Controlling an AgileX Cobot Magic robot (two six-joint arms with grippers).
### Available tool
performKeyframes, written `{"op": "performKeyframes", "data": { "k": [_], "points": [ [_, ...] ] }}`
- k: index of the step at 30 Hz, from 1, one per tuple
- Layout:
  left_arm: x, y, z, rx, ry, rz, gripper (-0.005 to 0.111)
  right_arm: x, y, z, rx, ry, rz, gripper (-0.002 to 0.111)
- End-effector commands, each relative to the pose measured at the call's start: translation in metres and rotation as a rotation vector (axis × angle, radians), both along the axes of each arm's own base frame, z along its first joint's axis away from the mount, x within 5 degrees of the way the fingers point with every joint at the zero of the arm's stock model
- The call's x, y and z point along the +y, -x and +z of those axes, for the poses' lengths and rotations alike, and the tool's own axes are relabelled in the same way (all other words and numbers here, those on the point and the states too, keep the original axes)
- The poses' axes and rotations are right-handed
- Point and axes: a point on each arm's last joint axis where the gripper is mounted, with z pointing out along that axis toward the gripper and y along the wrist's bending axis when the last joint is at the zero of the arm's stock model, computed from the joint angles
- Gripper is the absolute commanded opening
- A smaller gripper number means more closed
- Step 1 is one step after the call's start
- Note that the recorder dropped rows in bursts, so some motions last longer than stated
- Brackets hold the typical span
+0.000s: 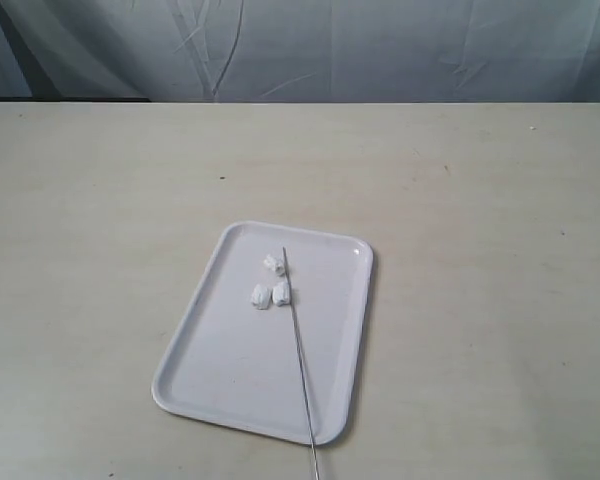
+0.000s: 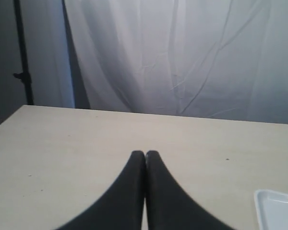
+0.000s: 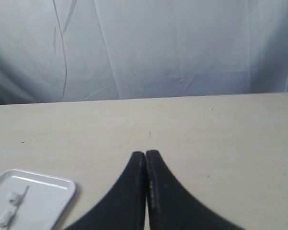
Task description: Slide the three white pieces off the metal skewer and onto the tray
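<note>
Your left hand (image 2: 145,154), right hand (image 3: 145,153): pinched together | flat white plastic tray (image 1: 210,370): three white marshmallow-like pieces (image 1: 281,292) at 12 o'clock tip of thin metal skewer (image 1: 299,350) | likely soft, light; grip slippery skewer near 6 o'clock.

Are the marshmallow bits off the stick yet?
Looks nearly done: the three white pieces lie on the tray beside the metal skewer, though one may touch it. Nothing is in hand; the left gripper and right gripper are shut, empty. Little seems left.
</note>
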Motion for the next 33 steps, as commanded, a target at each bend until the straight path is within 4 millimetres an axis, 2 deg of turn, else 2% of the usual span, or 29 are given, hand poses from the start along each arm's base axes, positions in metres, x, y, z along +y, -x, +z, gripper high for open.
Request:
{"op": "performKeyframes", "data": {
  "k": [1, 4, 7, 11, 18, 24, 33],
  "points": [
    [0.002, 0.001, 0.0, -0.013, -0.005, 0.084, 0.0, 0.004, 0.005, -0.007, -0.006, -0.004, 0.041, -0.001],
    [0.003, 0.002, 0.0, -0.013, -0.006, 0.133, 0.0, 0.006, 0.003, -0.013, -0.046, 0.068, 0.032, -0.001],
    [0.004, 0.002, 0.0, -0.013, -0.008, 0.152, 0.0, 0.009, 0.001, -0.028, -0.03, 0.06, 0.011, -0.001],
    [0.004, 0.002, 0.0, -0.011, -0.01, 0.152, 0.0, 0.014, -0.001, -0.048, -0.094, 0.111, 0.017, -0.001],
    [0.003, 0.001, -0.002, -0.003, 0.007, 0.147, 0.0, 0.012, -0.002, -0.078, -0.101, 0.116, -0.044, -0.001],
    [-0.001, -0.013, -0.028, -0.009, 0.114, 0.096, 0.0, 0.011, -0.002, -0.079, -0.162, 0.139, -0.077, -0.001],
    [0.0, -0.026, -0.069, 0.024, 0.119, 0.096, 0.0, 0.002, -0.001, -0.079, -0.15, 0.153, -0.232, -0.001]
  ]
}}
